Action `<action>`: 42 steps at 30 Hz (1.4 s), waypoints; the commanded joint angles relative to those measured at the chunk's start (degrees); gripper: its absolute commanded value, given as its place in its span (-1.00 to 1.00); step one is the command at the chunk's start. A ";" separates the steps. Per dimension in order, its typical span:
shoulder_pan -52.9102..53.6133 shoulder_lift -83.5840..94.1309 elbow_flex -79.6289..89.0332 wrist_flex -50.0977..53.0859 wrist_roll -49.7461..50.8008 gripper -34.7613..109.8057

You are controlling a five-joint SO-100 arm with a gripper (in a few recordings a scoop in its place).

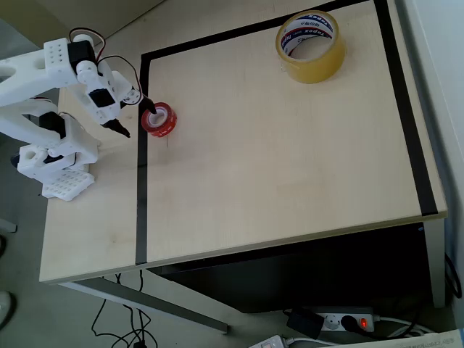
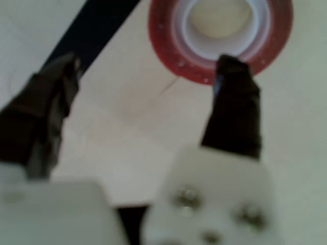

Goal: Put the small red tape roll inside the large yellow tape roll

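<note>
Currently positioned near the left edge of the pale wooden table [image 1: 275, 159]: small red tape roll with white inner core [image 1: 159, 119], lying flat, just right of the black tape line [image 1: 141, 188] running along that edge. Located near the far right corner, well apart from the red roll: large yellow translucent packing tape roll [image 1: 310, 46], lying flat, white core printed with red and blue letters.

White arm [image 1: 51, 101] reaching in from the left edge. Claw [image 1: 135, 123] partly open, holding nothing. Overhead view: one dark fingertip at the roll's left rim, the other off to the left of the black line. Wrist view: right finger [image 2: 232, 109] overlapping the near rim of the red roll [image 2: 168, 46], contact not determinable; left finger [image 2: 43, 112] well apart from the roll, overlapping the black line [image 2: 97, 25].
</note>
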 commanded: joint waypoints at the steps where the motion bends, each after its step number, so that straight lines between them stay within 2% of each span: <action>1: -1.41 -0.35 -1.76 -0.44 -9.40 -0.13; 14: -3.16 1.41 8.79 -6.15 -9.40 -0.13; 19: -1.67 1.32 13.54 -12.92 -9.32 -0.13; 27: 2.20 -7.82 14.24 -29.53 -6.59 -0.52; 29: 4.04 -8.26 13.10 -31.90 -6.24 -0.52; 36: 8.96 -1.14 2.64 -30.06 -6.24 -0.52; 42: 9.49 -0.70 -16.61 -23.03 -6.24 -0.52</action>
